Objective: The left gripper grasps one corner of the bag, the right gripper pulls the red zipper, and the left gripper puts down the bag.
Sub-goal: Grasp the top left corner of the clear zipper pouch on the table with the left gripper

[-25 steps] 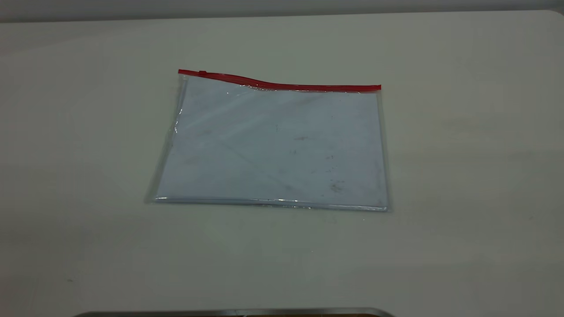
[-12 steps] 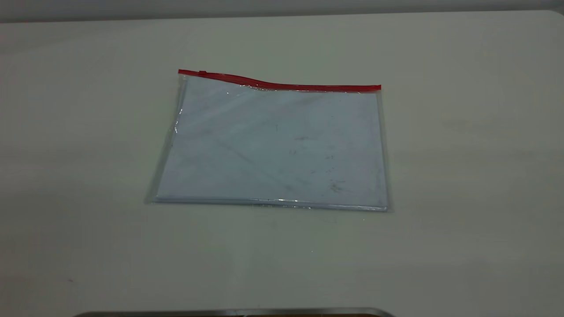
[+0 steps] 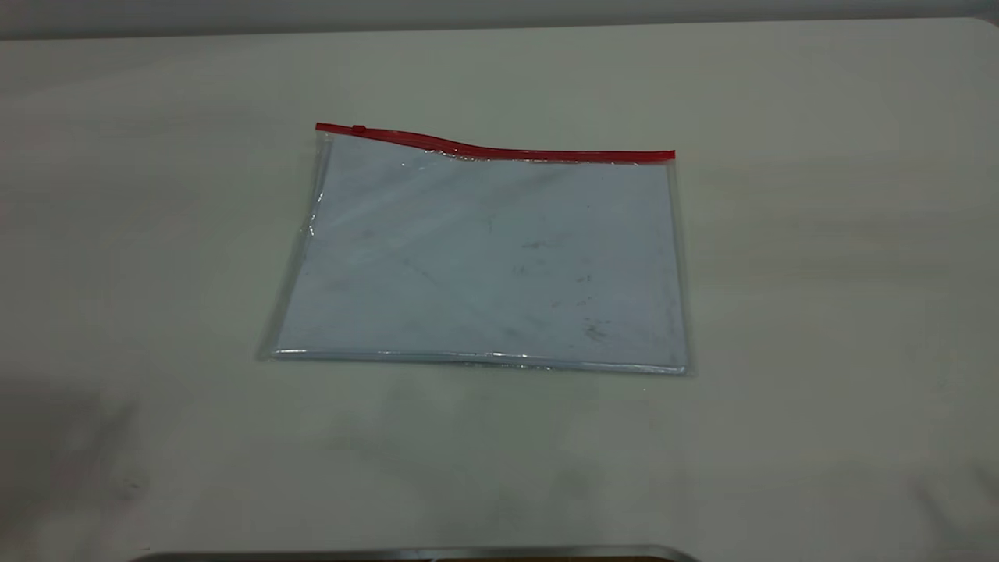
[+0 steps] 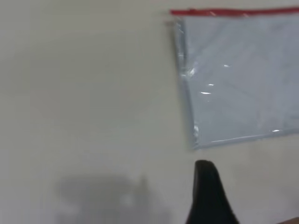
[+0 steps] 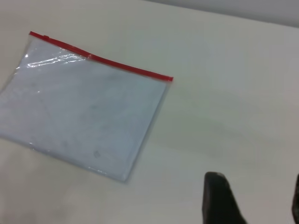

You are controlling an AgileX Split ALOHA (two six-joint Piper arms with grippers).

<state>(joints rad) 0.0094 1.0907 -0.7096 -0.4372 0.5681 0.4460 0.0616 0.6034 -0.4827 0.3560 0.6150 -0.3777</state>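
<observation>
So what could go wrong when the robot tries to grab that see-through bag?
The bag lies flat on the table, so the left gripper's finger, still off the bag near a corner, may slide over the slick plastic instead of getting under it. The slider tab on the red zipper is tiny, so the right gripper, far from it now, could pinch the strip and miss the tab.

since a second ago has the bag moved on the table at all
No. The bag lies in the same spot in the middle of the table, its red zipper on the same line. Only shadows changed.
</observation>
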